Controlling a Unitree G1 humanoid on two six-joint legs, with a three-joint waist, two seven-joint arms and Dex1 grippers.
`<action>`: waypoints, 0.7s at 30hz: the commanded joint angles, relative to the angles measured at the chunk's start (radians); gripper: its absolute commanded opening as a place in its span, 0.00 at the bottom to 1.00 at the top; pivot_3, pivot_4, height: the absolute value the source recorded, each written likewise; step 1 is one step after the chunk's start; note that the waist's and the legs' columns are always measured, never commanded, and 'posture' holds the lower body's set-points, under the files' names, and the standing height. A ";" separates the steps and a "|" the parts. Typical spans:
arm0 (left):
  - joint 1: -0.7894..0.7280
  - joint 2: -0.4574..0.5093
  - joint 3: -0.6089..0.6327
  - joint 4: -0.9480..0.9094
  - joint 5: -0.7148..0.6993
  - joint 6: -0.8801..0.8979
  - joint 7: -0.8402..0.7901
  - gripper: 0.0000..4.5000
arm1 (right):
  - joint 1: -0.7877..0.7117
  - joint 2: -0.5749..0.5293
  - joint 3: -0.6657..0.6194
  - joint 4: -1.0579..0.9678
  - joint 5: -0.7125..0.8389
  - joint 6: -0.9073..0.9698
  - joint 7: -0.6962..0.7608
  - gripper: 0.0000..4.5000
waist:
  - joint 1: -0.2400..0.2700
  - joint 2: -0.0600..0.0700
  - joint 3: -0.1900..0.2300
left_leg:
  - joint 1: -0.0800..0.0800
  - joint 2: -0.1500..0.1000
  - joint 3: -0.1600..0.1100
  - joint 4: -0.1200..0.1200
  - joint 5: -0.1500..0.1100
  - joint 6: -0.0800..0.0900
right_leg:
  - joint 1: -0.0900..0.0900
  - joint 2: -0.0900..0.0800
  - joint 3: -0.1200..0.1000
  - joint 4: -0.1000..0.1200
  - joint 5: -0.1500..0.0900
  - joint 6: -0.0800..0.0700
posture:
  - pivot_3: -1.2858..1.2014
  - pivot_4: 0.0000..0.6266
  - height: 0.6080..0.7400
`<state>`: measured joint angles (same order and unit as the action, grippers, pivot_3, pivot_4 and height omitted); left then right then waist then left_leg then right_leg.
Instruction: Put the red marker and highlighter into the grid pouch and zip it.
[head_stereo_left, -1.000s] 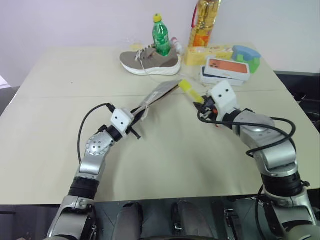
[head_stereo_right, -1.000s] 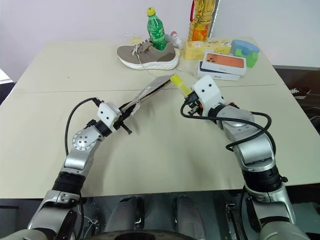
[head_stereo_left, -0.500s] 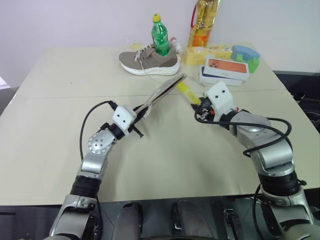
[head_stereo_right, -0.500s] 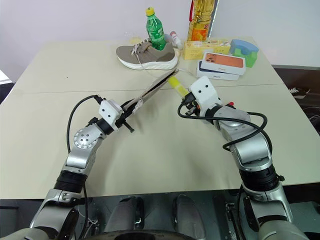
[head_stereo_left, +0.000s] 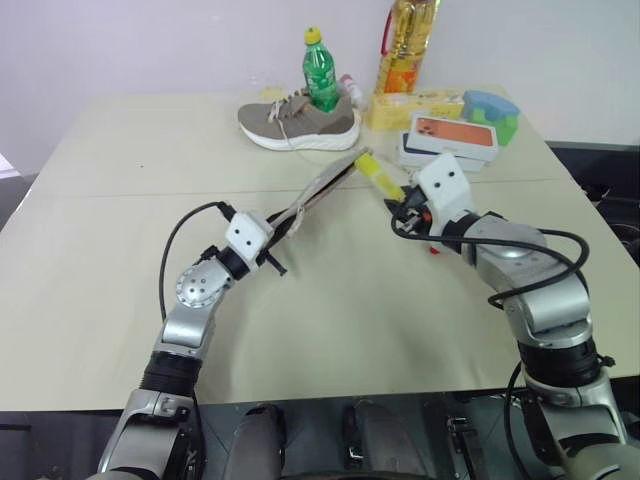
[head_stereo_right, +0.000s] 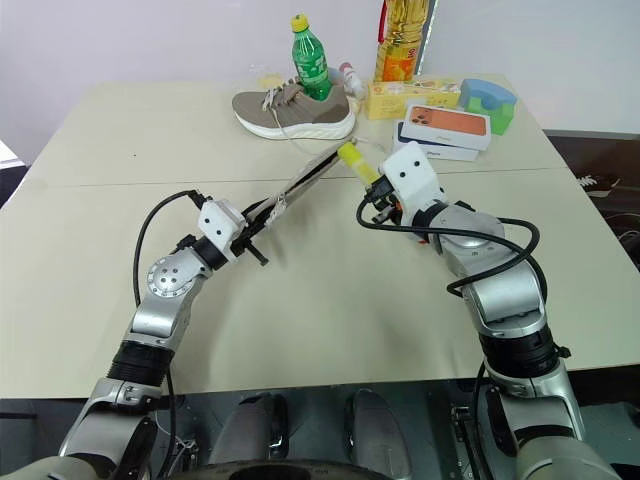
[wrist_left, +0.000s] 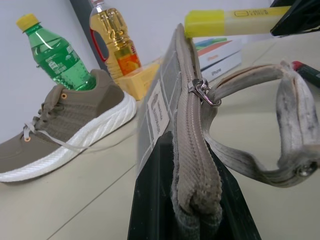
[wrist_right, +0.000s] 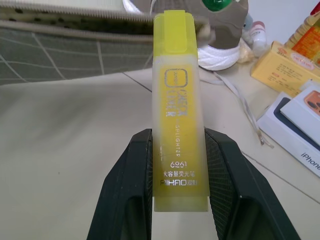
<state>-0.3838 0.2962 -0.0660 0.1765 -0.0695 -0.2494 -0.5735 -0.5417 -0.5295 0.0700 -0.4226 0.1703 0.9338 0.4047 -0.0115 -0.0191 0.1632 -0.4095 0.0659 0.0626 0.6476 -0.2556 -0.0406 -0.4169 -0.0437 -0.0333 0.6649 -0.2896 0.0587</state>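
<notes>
My left gripper (head_stereo_left: 283, 222) is shut on the lower end of the grid pouch (head_stereo_left: 322, 184), holding it off the table and slanting up toward the shoe. In the left wrist view the pouch's zipper edge (wrist_left: 187, 115) faces me, with a grey strap looping off its pull. The right gripper (wrist_right: 178, 150) is shut on the yellow highlighter (wrist_right: 177, 100). The capped tip of the highlighter (head_stereo_left: 378, 177) sits just beside the pouch's upper end. The red marker (wrist_left: 306, 69) lies on the table under my right hand, mostly hidden.
Along the table's back edge stand a grey shoe (head_stereo_left: 300, 122), a green bottle (head_stereo_left: 321, 72), an oil bottle (head_stereo_left: 405, 45), a yellow box (head_stereo_left: 415, 105), stacked phone boxes (head_stereo_left: 450, 140) and a blue-green object (head_stereo_left: 493, 112).
The pouch's far end has tipped slightly higher than a second ago. The highlighter's tip has stayed close beside it, and both hands have hardly moved.
</notes>
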 joint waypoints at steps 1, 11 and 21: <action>0.009 0.006 -0.004 -0.056 -0.001 0.000 0.002 0.00 | -0.027 -0.003 -0.008 -0.042 0.002 -0.007 0.004 0.19 | 0.000 0.000 0.000 | 0.000 0.000 0.000 0.000 0.000 0.000 | 0.000 0.000 0.000 0.000 0.000 0.000 | 0.52 0.24 1.00; 0.017 0.008 -0.007 -0.085 -0.009 0.017 -0.009 0.00 | -0.013 -0.017 0.011 -0.052 -0.003 0.009 0.022 0.19 | 0.000 0.000 0.000 | 0.000 0.000 0.000 0.000 0.000 0.000 | 0.000 0.000 0.000 0.000 0.000 0.000 | 0.52 0.24 1.00; 0.019 0.071 -0.029 -0.088 -0.012 -0.029 -0.115 0.00 | 0.010 -0.150 0.111 -0.097 -0.040 -0.032 0.112 0.19 | 0.000 0.000 0.000 | 0.000 0.000 0.000 0.000 0.000 0.000 | 0.000 0.000 0.000 0.000 0.000 0.000 | 0.52 0.24 1.00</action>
<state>-0.3598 0.3498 -0.0929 0.1320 -0.0696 -0.2382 -0.6592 -0.5311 -0.6375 0.1543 -0.4629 0.1510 0.9455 0.4807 -0.0113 -0.0191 0.1632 -0.4095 0.0659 0.0623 0.6476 -0.2556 -0.0406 -0.4169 -0.0438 -0.0333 0.6648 -0.2896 0.0586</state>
